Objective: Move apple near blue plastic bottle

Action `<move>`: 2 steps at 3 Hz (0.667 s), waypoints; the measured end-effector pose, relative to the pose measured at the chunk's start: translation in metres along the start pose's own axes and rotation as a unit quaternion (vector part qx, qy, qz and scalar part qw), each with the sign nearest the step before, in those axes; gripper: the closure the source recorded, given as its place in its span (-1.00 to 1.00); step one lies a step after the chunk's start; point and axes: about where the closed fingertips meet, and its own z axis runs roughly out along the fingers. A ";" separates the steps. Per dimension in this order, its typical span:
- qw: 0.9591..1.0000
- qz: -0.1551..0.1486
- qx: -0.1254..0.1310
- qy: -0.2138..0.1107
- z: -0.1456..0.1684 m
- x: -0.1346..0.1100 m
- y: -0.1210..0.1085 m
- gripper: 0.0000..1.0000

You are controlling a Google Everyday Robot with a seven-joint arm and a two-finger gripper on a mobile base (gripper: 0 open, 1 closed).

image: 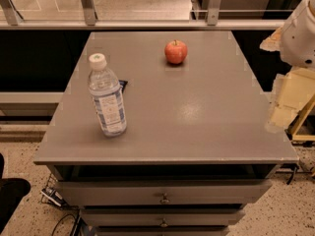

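Note:
A small red apple (175, 51) with a short stem sits on the grey table top (197, 107), towards the back, a little right of centre. The blue plastic bottle (107, 96), clear with a white cap and a blue-and-white label, stands at the front left of the table, well apart from the apple. My gripper (288, 102) hangs at the right edge of the view, beside the table's right edge, below the white arm (300, 33). It is far from both the apple and the bottle and holds nothing that I can see.
A small dark object (123, 85) lies just behind the bottle. The table is a drawer cabinet with drawers (164, 196) at the front. A metal railing (147, 23) and glass run along the back. Cables (59, 200) lie on the floor at the lower left.

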 end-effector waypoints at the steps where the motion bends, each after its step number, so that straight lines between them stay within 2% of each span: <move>1: 1.000 0.000 0.000 0.000 0.000 0.000 0.000 -1.00; 2: 0.999 0.015 0.017 -0.028 0.009 -0.002 -0.017 -1.00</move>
